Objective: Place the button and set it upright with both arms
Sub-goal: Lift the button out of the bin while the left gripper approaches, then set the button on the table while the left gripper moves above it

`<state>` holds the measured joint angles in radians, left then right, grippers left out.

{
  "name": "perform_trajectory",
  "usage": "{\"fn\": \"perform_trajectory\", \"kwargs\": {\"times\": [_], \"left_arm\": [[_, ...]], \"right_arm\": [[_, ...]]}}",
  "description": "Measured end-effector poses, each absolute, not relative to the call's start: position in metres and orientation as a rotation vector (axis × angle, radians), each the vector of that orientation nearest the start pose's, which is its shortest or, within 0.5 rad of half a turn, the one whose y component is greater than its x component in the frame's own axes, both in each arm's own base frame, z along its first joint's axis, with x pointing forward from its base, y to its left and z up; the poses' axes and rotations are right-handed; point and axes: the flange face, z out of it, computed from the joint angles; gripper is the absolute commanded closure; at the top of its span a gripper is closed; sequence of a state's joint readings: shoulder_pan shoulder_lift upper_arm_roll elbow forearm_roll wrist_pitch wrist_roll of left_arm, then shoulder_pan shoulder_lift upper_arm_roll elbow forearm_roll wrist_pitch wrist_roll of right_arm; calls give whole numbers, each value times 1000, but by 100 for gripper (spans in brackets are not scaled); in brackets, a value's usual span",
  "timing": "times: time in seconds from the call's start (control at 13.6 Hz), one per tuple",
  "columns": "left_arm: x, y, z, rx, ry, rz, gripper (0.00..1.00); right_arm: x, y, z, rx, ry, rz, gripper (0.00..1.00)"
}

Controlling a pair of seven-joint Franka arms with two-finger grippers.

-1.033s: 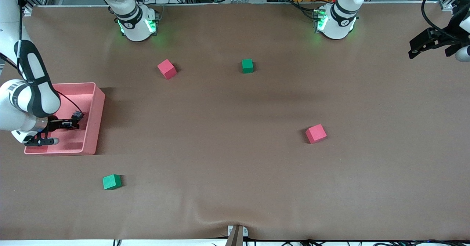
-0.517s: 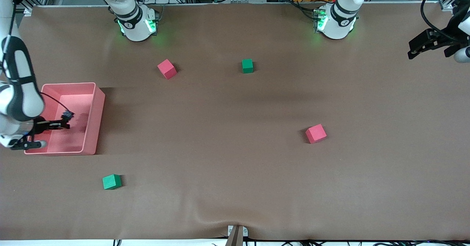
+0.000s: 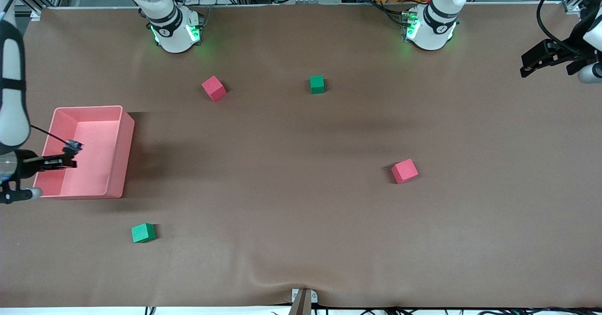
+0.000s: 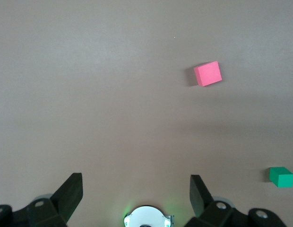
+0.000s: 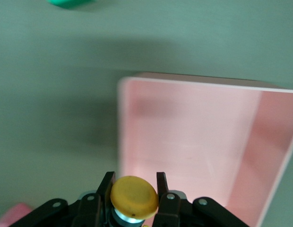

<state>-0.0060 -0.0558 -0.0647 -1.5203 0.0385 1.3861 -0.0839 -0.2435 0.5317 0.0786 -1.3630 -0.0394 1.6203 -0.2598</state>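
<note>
Both right pincer (image 5: 133, 182) fingers grip button (image 5: 134, 196) (no writing legible)

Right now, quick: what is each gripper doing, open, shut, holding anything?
Left gripper: open, empty, held up over the left arm's end of the table.
Right gripper: shut on the button, over the pink bin.

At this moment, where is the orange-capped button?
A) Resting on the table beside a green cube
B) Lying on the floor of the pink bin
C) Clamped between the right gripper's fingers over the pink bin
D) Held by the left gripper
C: the right wrist view shows the button pinched in the right gripper above the pink bin, while the left gripper is open with nothing between its fingers.
</note>
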Motion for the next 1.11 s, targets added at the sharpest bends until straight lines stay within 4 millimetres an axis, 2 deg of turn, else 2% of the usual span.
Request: {"fn": "perform_trajectory", "kwargs": {"times": [0.07, 0.22, 0.37, 0.52, 0.74, 0.89, 0.96, 1.11], "left_arm": [[517, -37, 660, -3095, -18, 124, 0], [522, -51, 651, -3109, 21, 147, 0], [530, -69, 638, -3113, 71, 163, 0], [540, -88, 623, -3119, 123, 171, 0], [559, -116, 592, -3172, 180, 205, 0], [570, -134, 570, -3197, 178, 223, 0], [575, -149, 558, -3200, 167, 228, 0], [579, -187, 536, -3201, 130, 228, 0]], "right_arm": [[673, -84, 407, -3065, -125, 412, 100], [680, 0, 421, -3049, -60, 393, 100], [681, 76, 423, -3005, -54, 368, 100], [681, 147, 416, -2984, -78, 318, 100], [671, 272, 385, -2970, -169, 189, 100], [650, 355, 358, -2959, -191, 113, 100], [638, 389, 342, -2953, -196, 89, 100], [621, 434, 312, -2945, -199, 63, 100]]}}
